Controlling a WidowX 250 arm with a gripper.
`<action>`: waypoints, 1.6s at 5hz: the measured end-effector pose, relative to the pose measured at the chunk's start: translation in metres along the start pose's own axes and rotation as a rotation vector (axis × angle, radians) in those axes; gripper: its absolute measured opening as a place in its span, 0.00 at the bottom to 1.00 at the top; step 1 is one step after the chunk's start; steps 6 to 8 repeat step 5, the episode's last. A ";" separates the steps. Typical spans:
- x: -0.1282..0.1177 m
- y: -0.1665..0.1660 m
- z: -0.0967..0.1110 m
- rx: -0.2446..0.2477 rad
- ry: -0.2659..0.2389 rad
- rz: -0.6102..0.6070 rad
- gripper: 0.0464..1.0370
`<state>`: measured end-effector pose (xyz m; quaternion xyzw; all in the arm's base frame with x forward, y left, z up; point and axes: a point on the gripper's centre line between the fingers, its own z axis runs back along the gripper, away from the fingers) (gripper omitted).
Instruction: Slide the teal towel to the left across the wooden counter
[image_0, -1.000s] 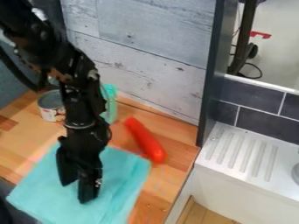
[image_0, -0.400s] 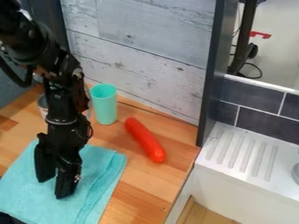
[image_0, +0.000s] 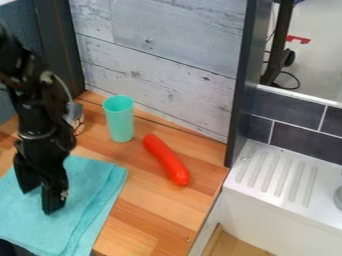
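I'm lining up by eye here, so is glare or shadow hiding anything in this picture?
Camera view: soft light on the wooden counter, no harsh glare; the white ribbed ledge is bright but its grooves still read; the black claw is dark, with little surface detail, and blocks part of the teal cloth.

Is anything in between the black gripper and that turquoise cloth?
Nothing visible: the black two-finger gripper is down at the turquoise fabric cloth. The upright mint-green cup and the long, curved red object are on the wooden counter, off to the side.
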<state>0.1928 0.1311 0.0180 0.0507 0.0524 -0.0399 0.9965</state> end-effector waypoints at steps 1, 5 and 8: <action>-0.007 0.011 0.003 0.011 -0.025 0.043 0.96; -0.026 -0.041 0.075 -0.080 -0.165 0.098 0.96; -0.026 -0.041 0.075 -0.080 -0.165 0.098 0.96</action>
